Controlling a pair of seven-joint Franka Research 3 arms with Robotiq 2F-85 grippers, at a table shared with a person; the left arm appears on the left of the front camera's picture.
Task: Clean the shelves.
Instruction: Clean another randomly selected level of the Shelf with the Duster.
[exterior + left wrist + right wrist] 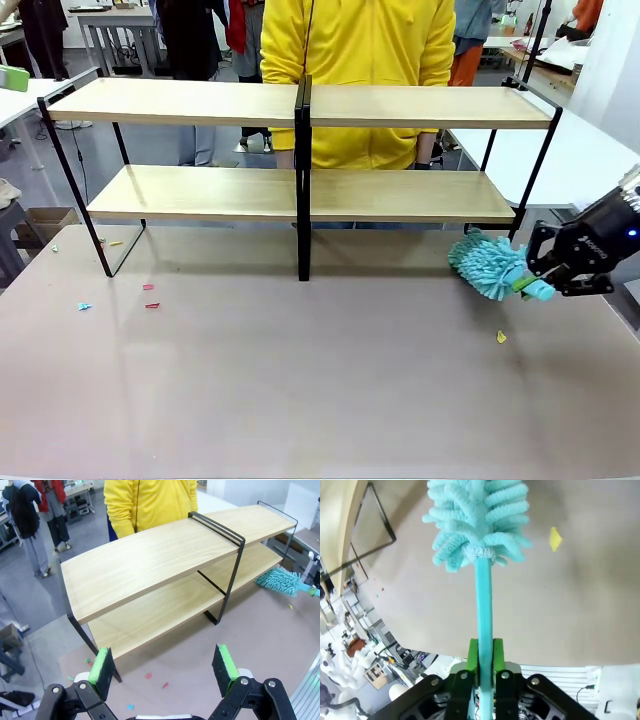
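So the shelves point(300, 150) sit along the far side of the desk point(300, 390), two light wooden boards in a thin black frame with a black upright in the middle, and a person in a yellow top point(358, 70) stands right behind them. The right hand point(536, 280) is off the right end of the shelves, low over the desk, and it's clamped tight on the handle of a turquoise duster point(490, 264). In the right wrist view you can see the green pads point(472, 655) squeezed on either side of the thin handle, with the fluffy head pointing away from the hand. The duster head is near the right front leg of the shelves, just below the lower board; I can't tell if it's touching anything. The left hand point(165, 672) hangs in front of the left half of the shelves with its fingers spread wide and nothing between them. A few scraps of coloured paper point(150, 296) lie on the desk in front of the shelves' left end, plus a yellow scrap point(501, 337) in front of the right end.
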